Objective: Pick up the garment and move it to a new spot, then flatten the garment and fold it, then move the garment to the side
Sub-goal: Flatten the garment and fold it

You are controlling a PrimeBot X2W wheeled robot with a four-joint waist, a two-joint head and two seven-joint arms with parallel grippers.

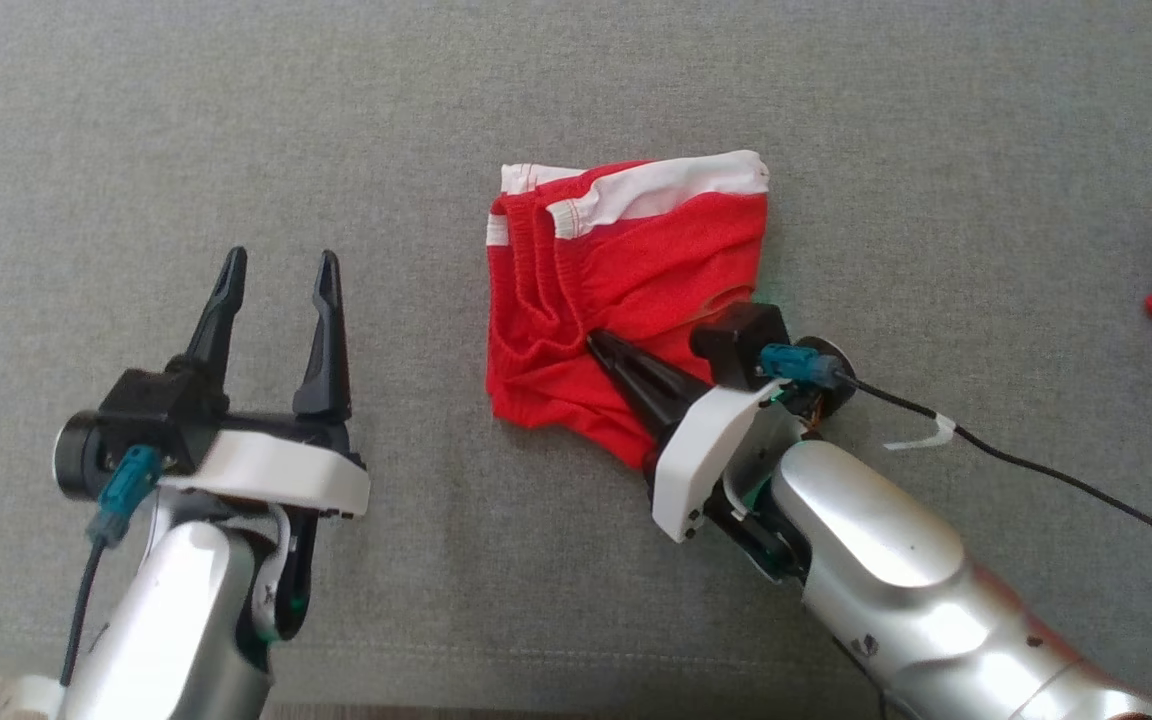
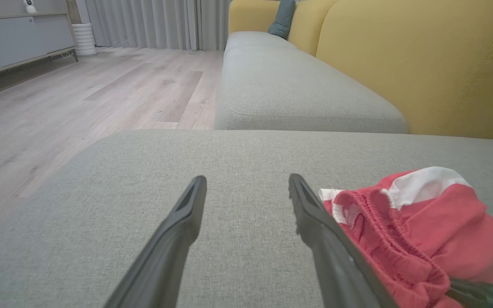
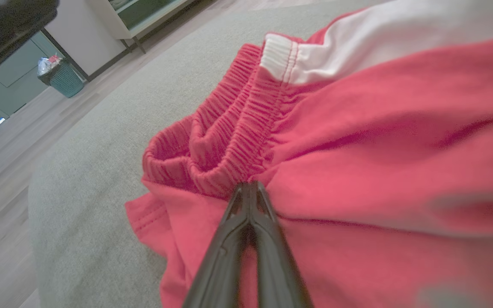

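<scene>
The left hand [image 1: 280, 268] sits at the lower left of the head view on its silver forearm [image 1: 176, 610], which rises from the bottom edge. Its two dark fingers [image 2: 178, 231] point straight up that view and stand well apart, and the left wrist view shows the same wide gap. The right forearm [image 1: 876, 560] reaches in from the lower right, angled up and to the left with the wrist held low, and the right hand [image 1: 598, 342] has its fingers [image 3: 238, 239] pressed together to one narrow point, tips nipped on a fold of the garment [image 1: 656, 250].
</scene>
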